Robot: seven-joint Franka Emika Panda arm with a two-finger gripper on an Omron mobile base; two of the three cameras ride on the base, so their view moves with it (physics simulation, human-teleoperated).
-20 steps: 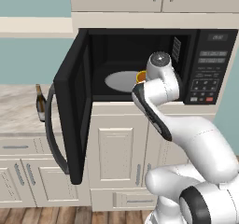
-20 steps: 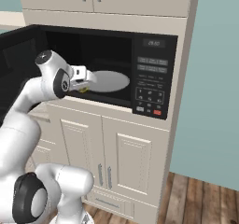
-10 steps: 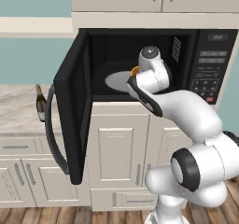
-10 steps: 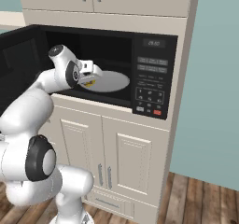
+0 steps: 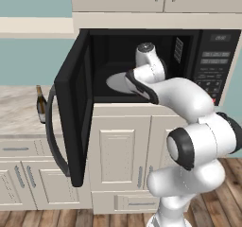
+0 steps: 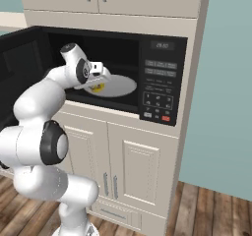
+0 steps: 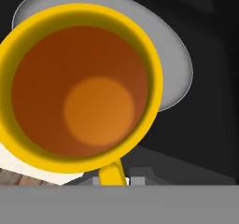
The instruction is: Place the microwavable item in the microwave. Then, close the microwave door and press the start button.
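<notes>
Placing step: jaws clenched on mug [image 7: 86,90] by its handle, carried inside microwave [image 6: 162,48] over turntable [image 6: 118,86], seemingly not yet resting. Next: lower, release, withdraw past open door [image 5: 75,108]

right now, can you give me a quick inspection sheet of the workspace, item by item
surface: round grey turntable inside the microwave, partly under the mug
job's things: yellow-orange mug held over the turntable, opening toward the hand camera, handle by the fingertips; whether it touches the plate cannot be told; microwave door swung wide open to the left
clutter: dark wine bottle upright on the counter left of the door
end effector: inside the cavity, shut on the mug
cables: nothing seen
surroundings: cream cabinets above and below, keypad right of the cavity, wood floor, teal wall
</notes>
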